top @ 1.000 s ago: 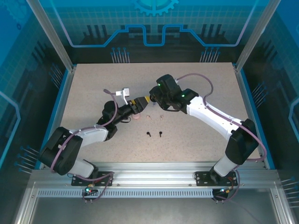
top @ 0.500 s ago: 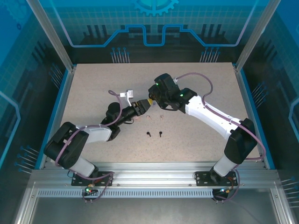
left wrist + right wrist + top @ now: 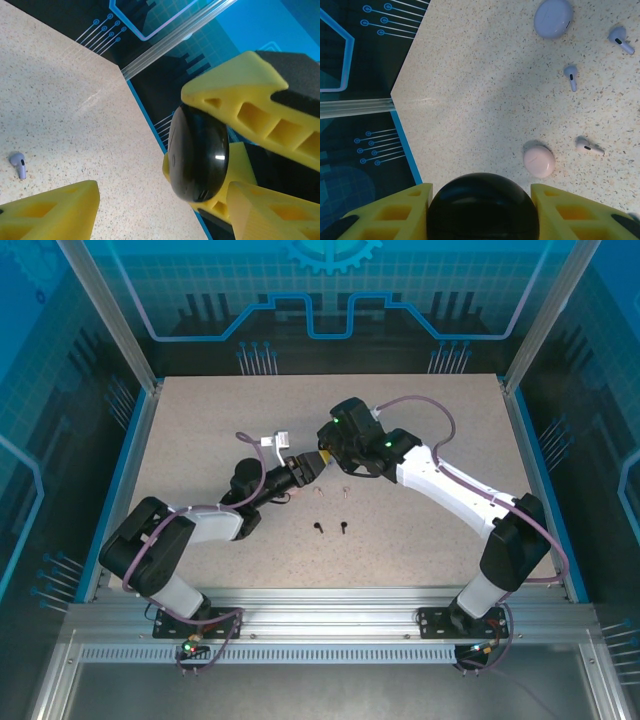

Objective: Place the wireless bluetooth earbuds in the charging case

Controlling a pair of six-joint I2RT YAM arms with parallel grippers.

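Care with the squeeze is my concern: right fingers (image 3: 395,212) grip the black case (image 3: 482,205), so I'd centre it between my open left fingers (image 3: 55,210) before closing gently.

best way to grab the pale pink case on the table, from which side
Pinch the pale pink case across its rounded sides at the widest part, coming straight down. It lies flat on the table, a low smooth dome, so the top gives no hold. Mind the pink earbud beside it.
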